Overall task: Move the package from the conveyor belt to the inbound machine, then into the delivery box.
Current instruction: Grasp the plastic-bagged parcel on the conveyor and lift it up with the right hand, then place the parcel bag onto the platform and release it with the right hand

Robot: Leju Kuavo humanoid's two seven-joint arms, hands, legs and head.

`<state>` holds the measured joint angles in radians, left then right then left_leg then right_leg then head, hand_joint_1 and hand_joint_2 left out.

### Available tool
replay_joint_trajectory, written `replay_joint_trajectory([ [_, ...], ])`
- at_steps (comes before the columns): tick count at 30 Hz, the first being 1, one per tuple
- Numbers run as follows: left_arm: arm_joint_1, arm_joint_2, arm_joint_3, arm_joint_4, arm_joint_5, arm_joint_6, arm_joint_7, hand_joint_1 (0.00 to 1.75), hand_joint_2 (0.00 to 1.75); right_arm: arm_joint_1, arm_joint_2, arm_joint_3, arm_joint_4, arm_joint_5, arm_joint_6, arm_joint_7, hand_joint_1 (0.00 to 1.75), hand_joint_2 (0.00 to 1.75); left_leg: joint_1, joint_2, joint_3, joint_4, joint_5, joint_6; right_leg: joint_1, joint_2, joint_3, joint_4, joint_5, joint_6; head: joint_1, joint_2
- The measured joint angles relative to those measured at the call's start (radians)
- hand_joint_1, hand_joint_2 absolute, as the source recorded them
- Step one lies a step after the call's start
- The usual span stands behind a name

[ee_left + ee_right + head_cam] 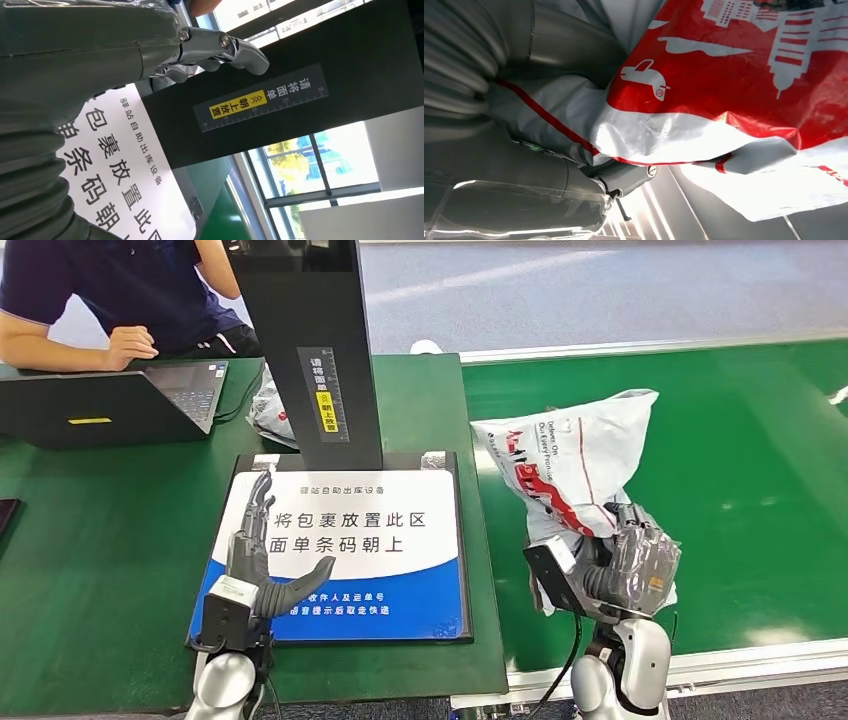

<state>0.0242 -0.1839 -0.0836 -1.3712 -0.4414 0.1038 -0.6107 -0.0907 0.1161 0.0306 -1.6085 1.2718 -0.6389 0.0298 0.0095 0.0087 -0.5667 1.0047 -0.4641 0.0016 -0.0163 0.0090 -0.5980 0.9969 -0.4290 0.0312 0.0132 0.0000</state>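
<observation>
Two hands work this station. Far left in the head view, a person (110, 285) in a dark shirt rests a hand by an open laptop (110, 405) on the green table (90, 540). Next comes the left hand (252, 560), held over the inbound machine's scan pad (400, 540), a white and blue plate printed with Chinese text. Its fingers (258, 505) are stretched out straight and apart, holding nothing, their tips pointing toward the machine's black post (315, 340), which carries a yellow label and a ruler strip. The left wrist view shows the same fingers (235, 47) extended in front of that post (300, 60), not touching it. A second bag (270, 410) lies partly hidden behind the post.

Right of the pad, beyond the table edge, runs the green conveyor belt (750, 490). Over it the right hand (625, 565) grips the package (570, 465), a white plastic mailer with red print. The mailer stands up from the fingers, its lower end gathered inside them and its body crumpled above. In the right wrist view the mailer (744, 90) drapes across the palm, with the thumb (624, 175) pressed against its folded edge. Whether its bottom touches the belt cannot be told.
</observation>
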Motion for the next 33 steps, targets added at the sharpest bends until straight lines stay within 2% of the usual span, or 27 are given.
replay_joint_trajectory([
  [8,0.005,0.0,0.003,-0.007,0.001,-0.001,-0.001,0.0,1.75,-0.001,-0.024,0.077,-0.037,-0.199,0.012,-0.124,1.75,1.75,0.0,0.0,0.0,0.0,0.0,0.0,0.0,0.0,0.0,0.0,0.0,0.0,0.0,0.0],
  [17,0.002,0.0,0.004,-0.012,0.001,0.012,-0.028,0.0,1.75,-0.043,-0.041,0.177,-0.016,-0.336,0.151,-0.243,1.75,1.75,0.0,0.0,0.0,0.0,0.0,0.0,0.0,0.0,0.0,0.0,0.0,0.0,0.0,0.0],
  [24,-0.008,0.0,0.004,-0.023,0.033,0.081,-0.077,0.0,1.75,-0.133,-0.044,0.257,0.107,-0.339,0.191,-0.279,1.75,1.75,0.0,0.0,-0.001,0.0,0.001,-0.001,0.0,0.0,0.0,0.001,0.0,0.0,0.0,0.0],
  [33,-0.009,0.009,-0.038,-0.104,0.147,0.241,-0.091,0.0,1.75,-0.27,-0.044,0.343,0.318,-0.407,0.176,-0.318,1.75,1.75,0.0,0.0,-0.001,0.0,0.001,-0.001,0.0,0.0,-0.001,0.001,0.0,0.0,0.0,0.0],
])
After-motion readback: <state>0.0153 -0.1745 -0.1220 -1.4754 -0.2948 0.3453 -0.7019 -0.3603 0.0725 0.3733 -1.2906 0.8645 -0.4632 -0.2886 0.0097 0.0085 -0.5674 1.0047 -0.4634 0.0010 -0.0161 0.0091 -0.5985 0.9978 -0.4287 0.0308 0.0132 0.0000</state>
